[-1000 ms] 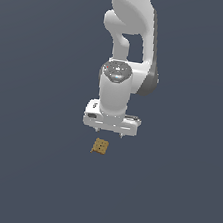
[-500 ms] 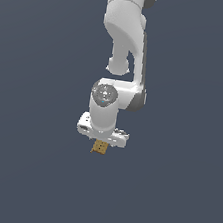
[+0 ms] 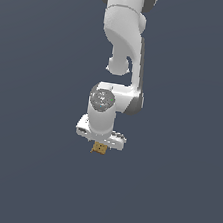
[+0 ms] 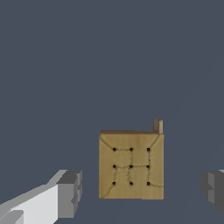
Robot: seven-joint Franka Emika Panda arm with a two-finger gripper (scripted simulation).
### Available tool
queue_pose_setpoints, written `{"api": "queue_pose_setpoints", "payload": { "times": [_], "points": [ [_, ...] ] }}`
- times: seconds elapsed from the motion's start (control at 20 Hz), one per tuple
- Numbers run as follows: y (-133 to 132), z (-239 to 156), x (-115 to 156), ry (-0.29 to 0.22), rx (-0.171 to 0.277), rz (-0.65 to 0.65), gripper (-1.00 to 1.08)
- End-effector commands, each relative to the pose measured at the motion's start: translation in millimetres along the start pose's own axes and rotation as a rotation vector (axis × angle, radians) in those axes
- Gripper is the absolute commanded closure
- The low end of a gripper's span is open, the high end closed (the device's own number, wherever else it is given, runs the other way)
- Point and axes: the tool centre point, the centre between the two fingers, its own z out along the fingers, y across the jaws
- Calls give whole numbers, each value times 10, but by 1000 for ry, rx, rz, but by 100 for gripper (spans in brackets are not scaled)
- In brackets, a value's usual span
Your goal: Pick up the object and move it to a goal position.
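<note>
the small tan-brown squarish block with nine dark dots on its face (image 4: 131, 166) lies on the plain grey desk (image 4: 109, 65), between the two grey fingertips (image 4: 70, 194) of the white gripper (image 3: 100, 141). the jaws stand wide, a clear gap on each side of the block, nothing held. in the exterior view the block (image 3: 99, 148) only peeks out just under the gripper; the wrist view alone shows that gap, and a small tab at one corner of the block.
</note>
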Motion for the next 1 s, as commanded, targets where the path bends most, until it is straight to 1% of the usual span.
{"api": "queue_pose_setpoints", "payload": {
  "times": [0.0,0.4,0.7,0.75,0.95],
  "points": [
    [-1,45,-2,-1,0,0,-92],
    [5,418,-9,0,0,2,-92],
    [1,498,4,0,0,2,-92],
    [1,498,4,0,0,2,108],
    [1,498,4,0,0,2,108]
  ]
}}
